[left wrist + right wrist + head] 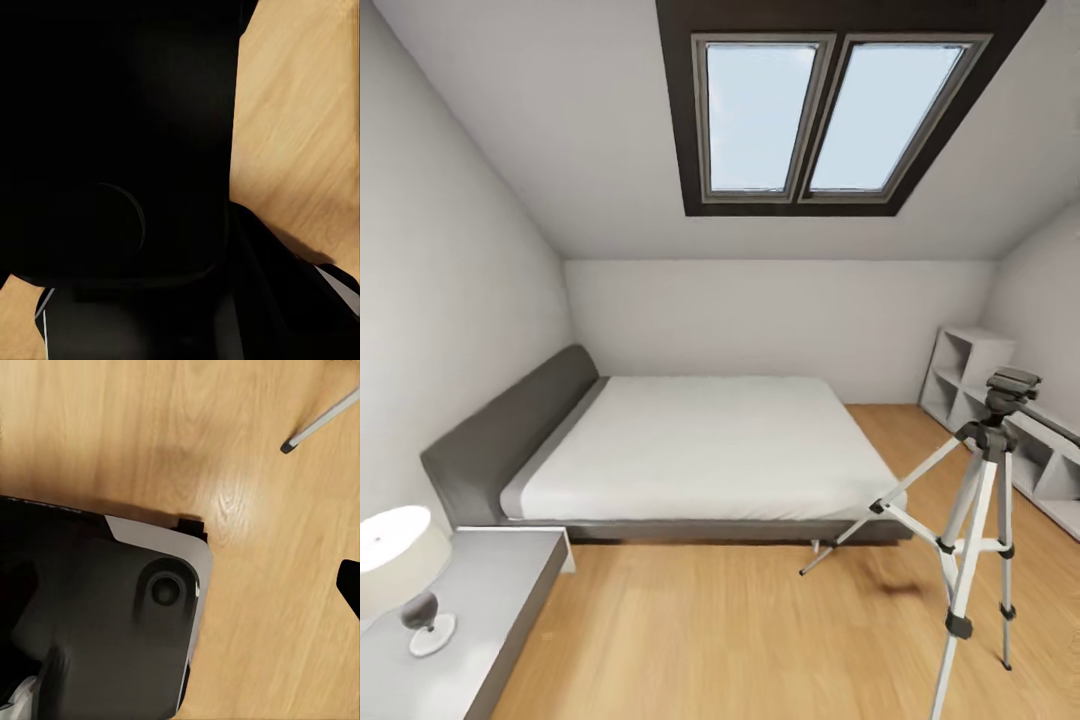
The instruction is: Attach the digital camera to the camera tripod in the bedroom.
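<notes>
1. The robot is in the bedroom, facing the bed (pixel 700 445), and by the look of things it is at the approach stage: the camera tripod (pixel 985 530) stands on the wood floor (pixel 720 640) toward the right of the head view, near the bed's foot corner, with its head bare and nothing mounted on it.
2. One tripod foot (pixel 288 447) and a length of silver leg show in the right wrist view, resting on the floor well apart from the dark body of the robot below that arm.
3. The digital camera cannot be made out. The left wrist view is mostly a large black mass close to the lens; whether that is the camera held in the fingers or part of the robot cannot be told.
4. The fingers of neither arm can be read, so whether they are wide, narrow or holding something cannot be told.
5. The next move probably calls for rolling closer and turning right, so the tripod head comes within reach.
6. Around it: a nightstand (pixel 500 600) with a white lamp (pixel 400 575) at the near left, white shelves (pixel 970 375) along the right wall behind the tripod, and a skylight (pixel 830 115) overhead.
7. The splayed legs are the main hazard; the base could knock one while closing in.
</notes>
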You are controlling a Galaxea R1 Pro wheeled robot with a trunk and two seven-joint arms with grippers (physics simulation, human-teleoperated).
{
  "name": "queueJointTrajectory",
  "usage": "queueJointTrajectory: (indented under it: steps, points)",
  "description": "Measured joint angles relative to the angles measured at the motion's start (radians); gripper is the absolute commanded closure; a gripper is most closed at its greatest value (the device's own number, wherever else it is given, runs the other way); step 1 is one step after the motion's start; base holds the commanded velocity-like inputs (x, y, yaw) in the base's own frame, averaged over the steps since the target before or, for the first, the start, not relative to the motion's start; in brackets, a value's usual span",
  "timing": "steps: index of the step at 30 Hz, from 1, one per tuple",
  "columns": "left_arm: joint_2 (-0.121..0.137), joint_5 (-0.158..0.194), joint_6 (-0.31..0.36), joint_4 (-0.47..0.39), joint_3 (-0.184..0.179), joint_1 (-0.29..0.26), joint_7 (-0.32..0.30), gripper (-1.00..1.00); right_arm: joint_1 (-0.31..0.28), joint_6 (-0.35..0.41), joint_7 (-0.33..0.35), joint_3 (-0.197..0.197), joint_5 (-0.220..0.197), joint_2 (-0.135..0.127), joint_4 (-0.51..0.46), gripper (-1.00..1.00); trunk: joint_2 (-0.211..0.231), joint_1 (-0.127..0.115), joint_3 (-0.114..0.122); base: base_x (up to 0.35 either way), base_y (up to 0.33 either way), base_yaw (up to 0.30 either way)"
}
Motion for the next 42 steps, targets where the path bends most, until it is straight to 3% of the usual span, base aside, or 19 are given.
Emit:
queueJointTrajectory:
  steps: [42]
  points:
    - [0.0, 0.0, 0.0, 0.0, 0.0, 0.0, 0.0, 1.0, 0.0, 0.001, 0.0, 0.0, 0.0, 0.0, 0.0, -1.0, 0.0, 0.0, 0.0, 0.008, 0.01, -0.291]
